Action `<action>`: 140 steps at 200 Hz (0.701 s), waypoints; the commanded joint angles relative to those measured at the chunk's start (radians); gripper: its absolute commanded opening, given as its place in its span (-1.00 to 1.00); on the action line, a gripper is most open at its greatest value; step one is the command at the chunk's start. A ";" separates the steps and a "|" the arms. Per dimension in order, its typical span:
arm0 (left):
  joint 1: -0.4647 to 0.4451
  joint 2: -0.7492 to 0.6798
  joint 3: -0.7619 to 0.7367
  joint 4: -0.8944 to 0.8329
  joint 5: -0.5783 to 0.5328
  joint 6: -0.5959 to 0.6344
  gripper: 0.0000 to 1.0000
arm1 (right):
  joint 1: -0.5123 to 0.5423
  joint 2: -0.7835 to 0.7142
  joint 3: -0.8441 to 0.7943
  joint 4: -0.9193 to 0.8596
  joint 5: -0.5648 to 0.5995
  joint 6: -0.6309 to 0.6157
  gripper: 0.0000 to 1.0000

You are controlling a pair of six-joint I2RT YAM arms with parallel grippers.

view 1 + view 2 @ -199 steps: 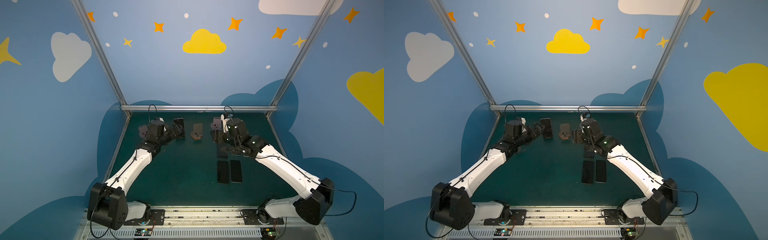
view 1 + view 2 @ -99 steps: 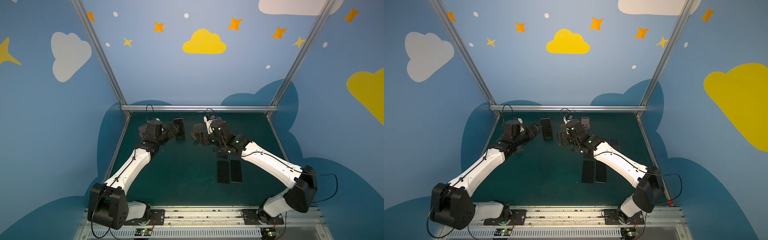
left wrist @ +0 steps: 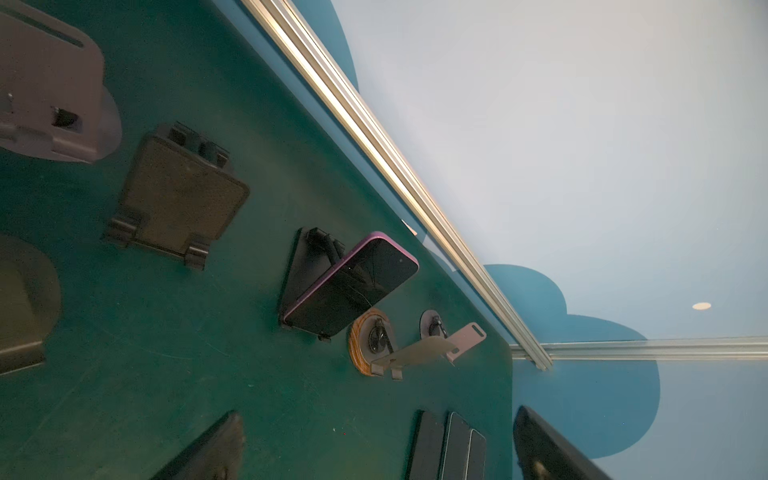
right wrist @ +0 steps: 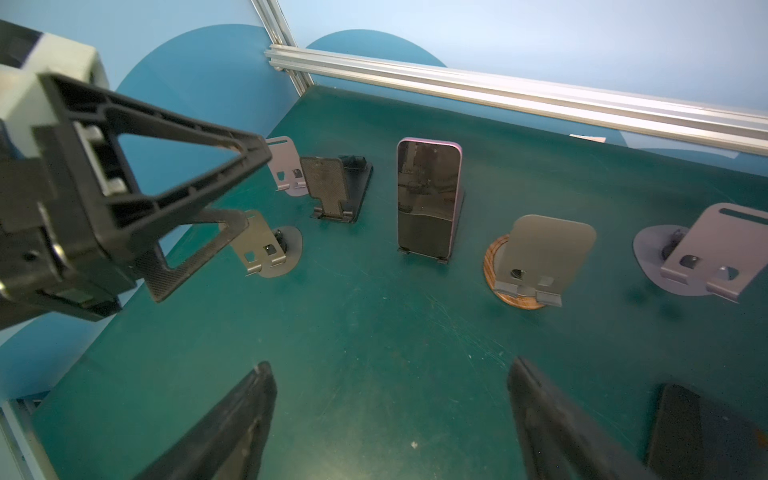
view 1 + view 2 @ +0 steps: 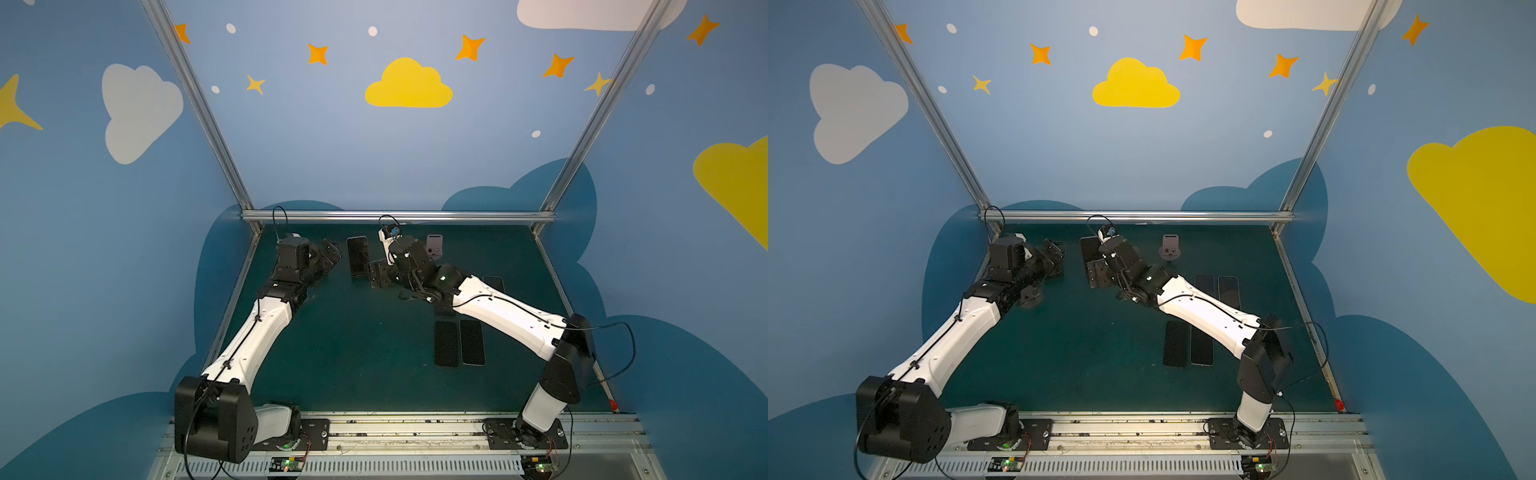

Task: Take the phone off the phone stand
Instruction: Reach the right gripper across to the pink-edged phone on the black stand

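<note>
**A:** Starting nearest the bases, what was there?

**B:** On the green mat (image 5: 374, 332), two flat phones (image 5: 471, 341) lay well short of the wood-based stand (image 4: 536, 249).

**A:** And the grippers?

**B:** The right gripper (image 4: 390, 370) hung short of that stand, jaws spread, nothing between them. The left gripper (image 4: 255, 185) was spread wide too and empty, well off to the stand's far side.

**A:** Where was the phone?

**B:** The purple-edged phone (image 4: 428, 199) stood upright, leaning back on a black folding stand (image 3: 301, 270). It was just beside the wood-based stand, between it and the left gripper. The aluminium rail (image 4: 498, 89) ran beyond.

**A:** How would it handle?

**B:** I judged it stiff, fairly light, and slick on its glass face. Faint lines there looked like cracks, so it seemed fragile. The two long purple edges, above the bottom lip, seemed the place to pinch. The folding stand looked light enough to drag along.
</note>
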 commanded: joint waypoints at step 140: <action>0.093 0.032 0.007 0.004 0.030 -0.049 0.99 | -0.001 0.292 0.330 0.009 0.080 -0.055 0.92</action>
